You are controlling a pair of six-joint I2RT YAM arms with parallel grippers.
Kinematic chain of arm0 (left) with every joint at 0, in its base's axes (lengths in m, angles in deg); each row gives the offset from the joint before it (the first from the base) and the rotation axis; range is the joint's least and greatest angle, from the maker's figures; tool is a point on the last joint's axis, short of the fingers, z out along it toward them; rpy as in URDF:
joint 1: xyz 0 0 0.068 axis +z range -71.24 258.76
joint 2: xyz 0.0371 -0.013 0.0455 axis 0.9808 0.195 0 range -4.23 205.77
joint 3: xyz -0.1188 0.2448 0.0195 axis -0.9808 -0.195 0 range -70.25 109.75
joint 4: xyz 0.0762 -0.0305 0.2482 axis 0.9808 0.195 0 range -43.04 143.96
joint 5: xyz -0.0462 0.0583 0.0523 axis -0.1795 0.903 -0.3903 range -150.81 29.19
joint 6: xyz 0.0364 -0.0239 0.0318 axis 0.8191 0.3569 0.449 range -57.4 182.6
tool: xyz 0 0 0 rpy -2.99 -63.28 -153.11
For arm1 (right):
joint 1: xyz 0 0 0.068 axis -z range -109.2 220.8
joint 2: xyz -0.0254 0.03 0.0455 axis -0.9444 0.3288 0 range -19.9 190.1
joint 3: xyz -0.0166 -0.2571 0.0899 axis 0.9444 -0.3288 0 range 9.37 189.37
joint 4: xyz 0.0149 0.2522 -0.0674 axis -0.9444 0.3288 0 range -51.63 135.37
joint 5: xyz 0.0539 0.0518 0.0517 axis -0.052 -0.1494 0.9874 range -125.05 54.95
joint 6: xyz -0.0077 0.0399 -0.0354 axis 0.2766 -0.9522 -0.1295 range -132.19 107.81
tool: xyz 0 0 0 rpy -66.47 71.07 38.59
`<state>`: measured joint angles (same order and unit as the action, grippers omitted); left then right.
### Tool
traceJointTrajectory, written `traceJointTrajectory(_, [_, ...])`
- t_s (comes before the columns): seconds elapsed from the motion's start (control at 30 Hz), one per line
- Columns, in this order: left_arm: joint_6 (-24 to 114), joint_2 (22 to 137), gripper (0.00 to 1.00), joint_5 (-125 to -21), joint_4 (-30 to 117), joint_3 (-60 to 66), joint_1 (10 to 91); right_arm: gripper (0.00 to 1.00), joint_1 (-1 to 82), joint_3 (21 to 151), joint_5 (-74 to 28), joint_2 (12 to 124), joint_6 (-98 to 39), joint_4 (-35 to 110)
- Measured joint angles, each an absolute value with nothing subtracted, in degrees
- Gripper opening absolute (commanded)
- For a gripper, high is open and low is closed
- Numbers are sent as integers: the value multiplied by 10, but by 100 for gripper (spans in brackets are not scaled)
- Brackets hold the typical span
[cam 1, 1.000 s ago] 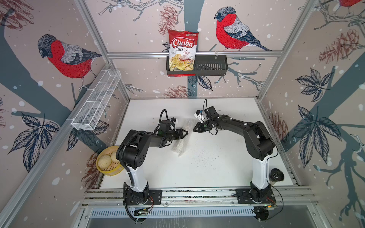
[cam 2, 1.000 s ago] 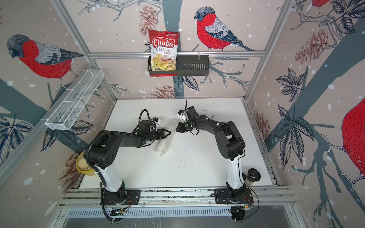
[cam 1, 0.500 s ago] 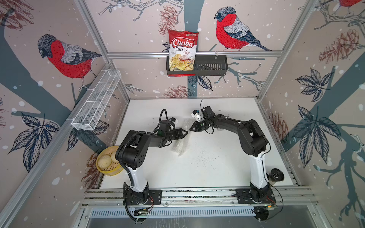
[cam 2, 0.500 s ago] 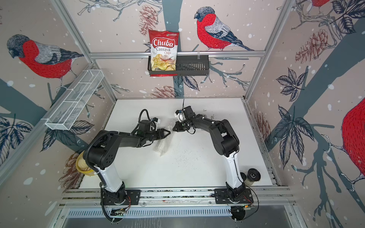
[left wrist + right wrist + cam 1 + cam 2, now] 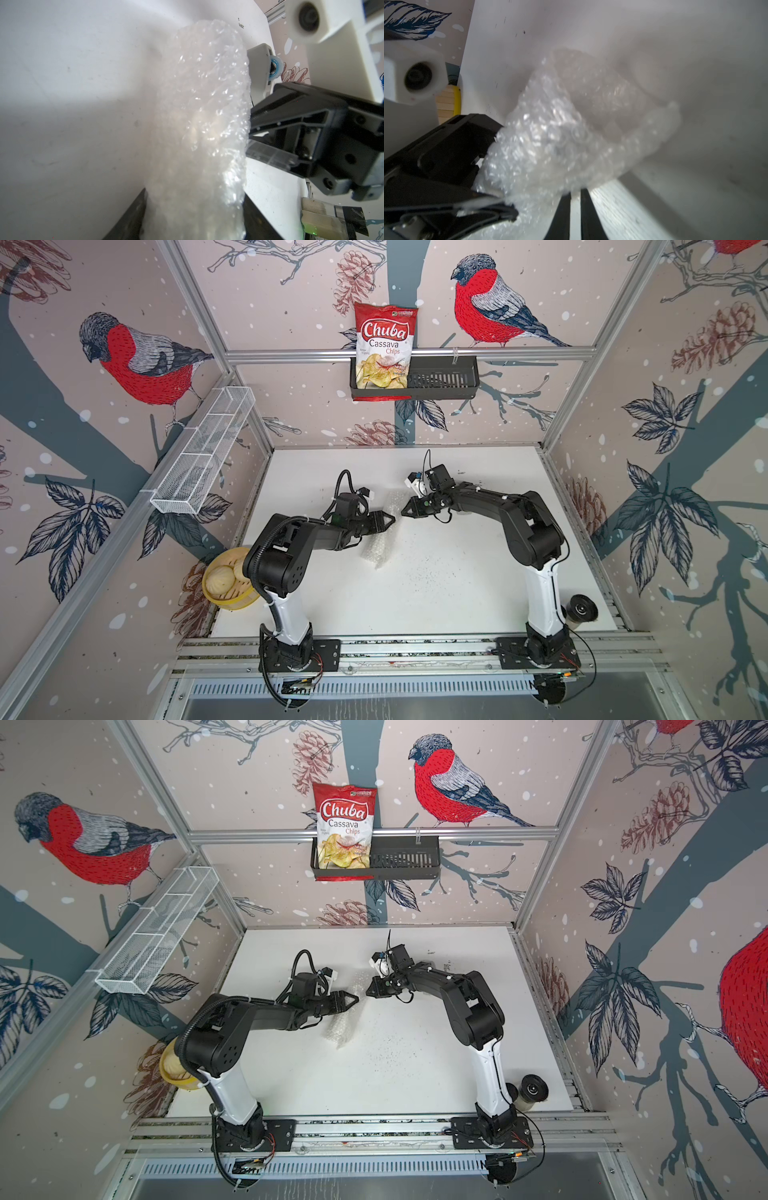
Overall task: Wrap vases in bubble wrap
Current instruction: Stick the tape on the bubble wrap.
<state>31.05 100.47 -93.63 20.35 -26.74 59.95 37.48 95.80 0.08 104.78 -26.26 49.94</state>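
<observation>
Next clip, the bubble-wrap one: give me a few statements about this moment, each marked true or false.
1. The left pincer is closed on the bubble wrap. True.
2. The chips bag lies on the white table. False: it stands in the black basket on the back wall.
3. A yellow basket of buns sits beside the left arm. True.
4. The two pincers are far apart, at opposite table edges. False: the right pincer nearly meets the left one at the wrap, near the table's middle.
</observation>
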Motion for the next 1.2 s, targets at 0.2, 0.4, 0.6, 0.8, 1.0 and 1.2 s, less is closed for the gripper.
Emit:
traceJointTrajectory(0.2, [303,1003,12,-921,200,-268,601,12,370,1008,2,1074,-270,535])
traceJointTrajectory(0.4, [314,1001,12,-924,204,-268,601,12,370,941,-20,1011,-256,526])
traceJointTrajectory(0.6, [315,1001,12,-926,204,-268,601,12,362,915,-26,987,-252,525])
traceJointTrajectory(0.8, [315,1001,12,-926,204,-268,601,12,350,961,-23,1008,-252,522])
traceJointTrajectory(1.0, [312,1000,12,-925,204,-269,601,11,351,1032,-6,1063,-256,539])
traceJointTrajectory(1.2, [315,1000,12,-925,204,-269,601,12,349,1026,-23,1043,-255,555])
